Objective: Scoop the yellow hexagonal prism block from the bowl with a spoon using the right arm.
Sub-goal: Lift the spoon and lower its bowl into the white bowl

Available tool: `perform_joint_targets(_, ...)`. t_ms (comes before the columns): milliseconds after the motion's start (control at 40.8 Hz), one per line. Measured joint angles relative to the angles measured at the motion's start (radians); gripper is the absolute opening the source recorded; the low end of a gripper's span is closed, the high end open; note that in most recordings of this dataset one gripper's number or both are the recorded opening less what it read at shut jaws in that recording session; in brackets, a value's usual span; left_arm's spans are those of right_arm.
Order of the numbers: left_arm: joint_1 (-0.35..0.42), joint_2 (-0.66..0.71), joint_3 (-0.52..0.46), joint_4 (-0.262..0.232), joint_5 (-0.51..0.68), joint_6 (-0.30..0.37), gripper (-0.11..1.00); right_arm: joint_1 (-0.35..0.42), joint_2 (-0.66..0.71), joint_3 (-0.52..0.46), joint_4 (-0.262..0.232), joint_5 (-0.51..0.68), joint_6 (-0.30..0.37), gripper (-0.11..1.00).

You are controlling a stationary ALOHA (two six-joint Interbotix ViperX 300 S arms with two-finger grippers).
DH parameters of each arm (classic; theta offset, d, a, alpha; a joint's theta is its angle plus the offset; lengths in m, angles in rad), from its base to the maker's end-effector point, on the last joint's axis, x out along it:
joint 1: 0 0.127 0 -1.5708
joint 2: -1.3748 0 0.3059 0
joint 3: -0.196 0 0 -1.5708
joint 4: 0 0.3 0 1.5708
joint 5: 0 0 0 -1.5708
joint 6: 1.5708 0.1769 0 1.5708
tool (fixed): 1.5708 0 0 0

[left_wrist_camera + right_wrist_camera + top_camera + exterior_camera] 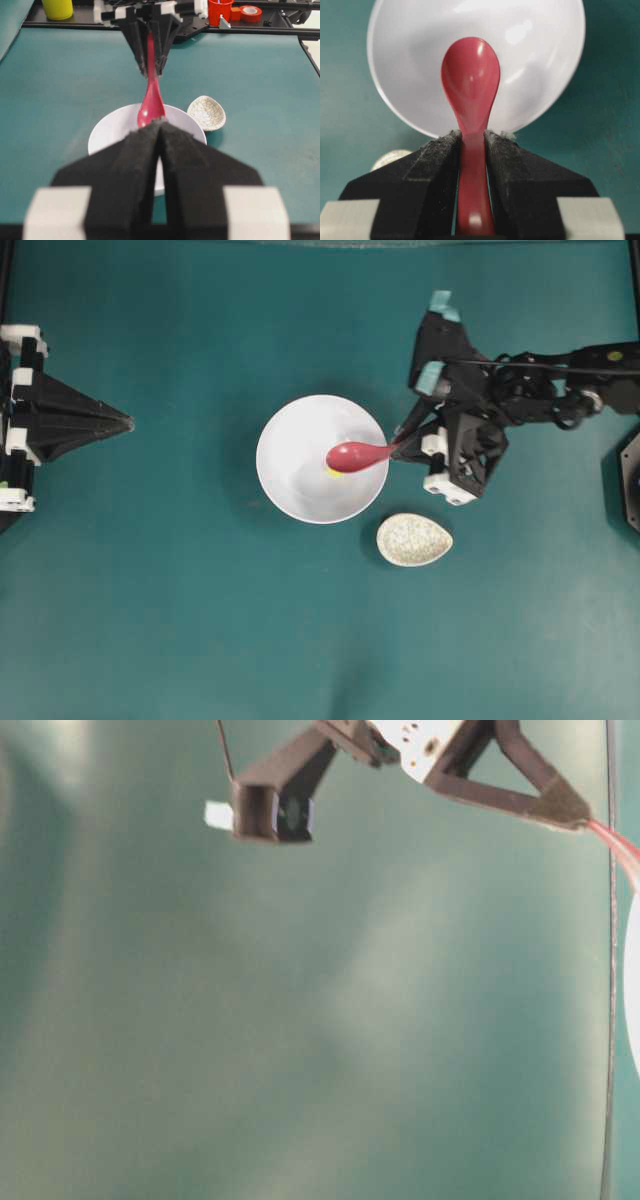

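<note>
The white bowl (300, 480) sits mid-table. My right gripper (400, 447) is shut on the handle of the red spoon (355, 455), whose scoop hangs over the bowl's right half. A sliver of the yellow block (333, 473) peeks out just below the scoop, inside the bowl. In the right wrist view the spoon (470, 75) runs straight out from between the pads of my gripper (471, 135) over the bowl (535, 55), and the block is hidden. My left gripper (130, 423) rests shut and empty at the far left, pointing at the bowl (112, 137) and spoon (151, 102).
A speckled egg-shaped spoon rest (414, 539) lies just right of and below the bowl. In the left wrist view a yellow cup (57, 8), a red cup (220, 10) and a tape roll (250, 11) stand on the far rail behind the right arm.
</note>
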Motion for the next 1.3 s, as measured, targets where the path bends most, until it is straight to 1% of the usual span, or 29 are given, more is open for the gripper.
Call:
perform_joint_targets(123,0.0,0.0,-0.002,-0.002,0.0,0.0,0.0,-0.011,0.035,-0.041,-0.003,0.069,0.0,0.22)
perform_joint_targets(245,0.0,0.0,-0.002,-0.002,0.0,0.0,0.0,-0.011,0.064,-0.077,-0.026,0.115,0.0,0.22)
perform_joint_targets(442,0.0,0.0,0.0,-0.002,0.0,0.0,0.0,-0.012,0.083,-0.101,-0.051,0.146,0.002,0.22)
perform_joint_targets(662,0.0,0.0,0.0,-0.002,0.0,0.0,0.0,-0.012,0.084,-0.103,-0.072,0.173,0.003,0.22)
perform_joint_targets(858,-0.002,0.0,-0.002,-0.002,-0.003,0.0,0.0,-0.012,0.084,-0.103,-0.103,0.195,0.043,0.22)
perform_joint_targets(1104,-0.002,0.0,-0.002,0.0,-0.018,0.0,0.0,-0.012,0.094,-0.103,-0.173,0.196,0.124,0.22)
perform_joint_targets(1226,-0.002,0.0,-0.002,-0.002,-0.018,0.0,0.0,-0.012,0.104,-0.103,-0.192,0.196,0.153,0.22)
perform_joint_targets(1300,0.0,0.0,-0.002,0.0,-0.018,0.0,0.0,-0.012,0.112,-0.106,-0.195,0.196,0.155,0.22)
